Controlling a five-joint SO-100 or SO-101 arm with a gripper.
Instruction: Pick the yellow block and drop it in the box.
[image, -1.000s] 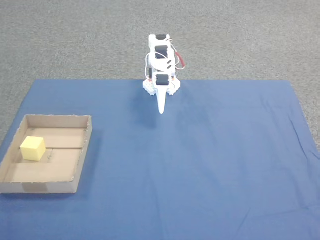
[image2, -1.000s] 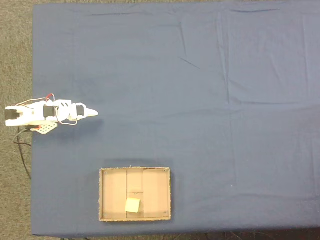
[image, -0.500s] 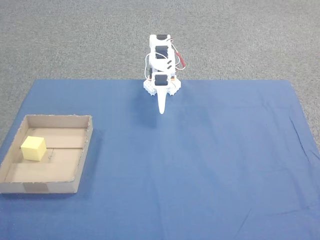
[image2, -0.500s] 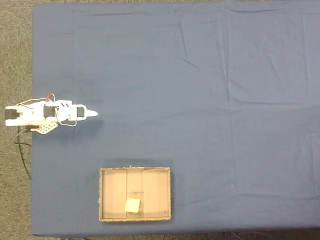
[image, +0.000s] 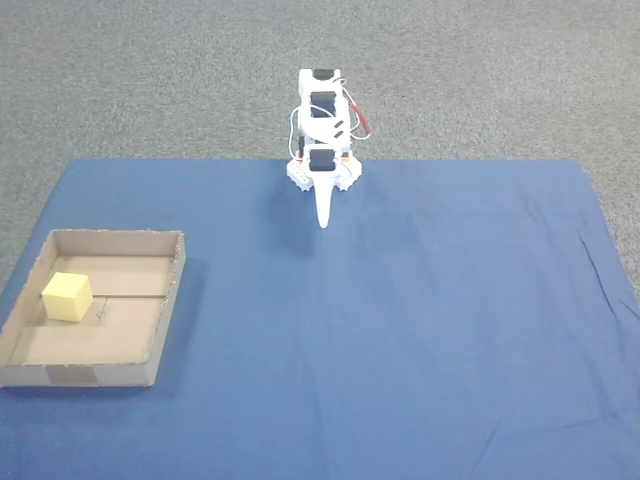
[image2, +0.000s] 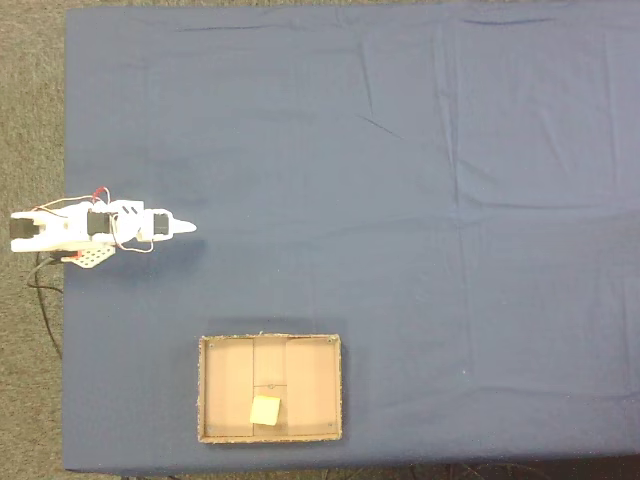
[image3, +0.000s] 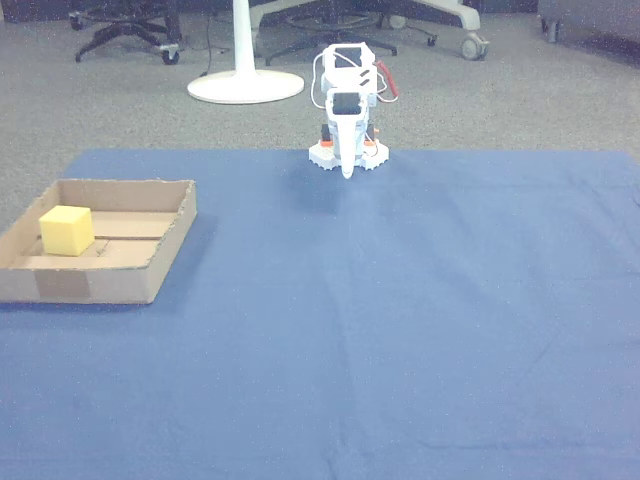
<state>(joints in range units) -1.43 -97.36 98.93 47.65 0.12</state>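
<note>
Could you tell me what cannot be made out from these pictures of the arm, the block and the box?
- The hand: its fingers appear as one white point in both fixed views and the other view, too small to show any gap.
- The yellow block: its underside is hidden against the floor of the box.
- The box: its left end is cut off by the picture's edge in the other view.
- The tape patch: too small and blurred to show detail.
</note>
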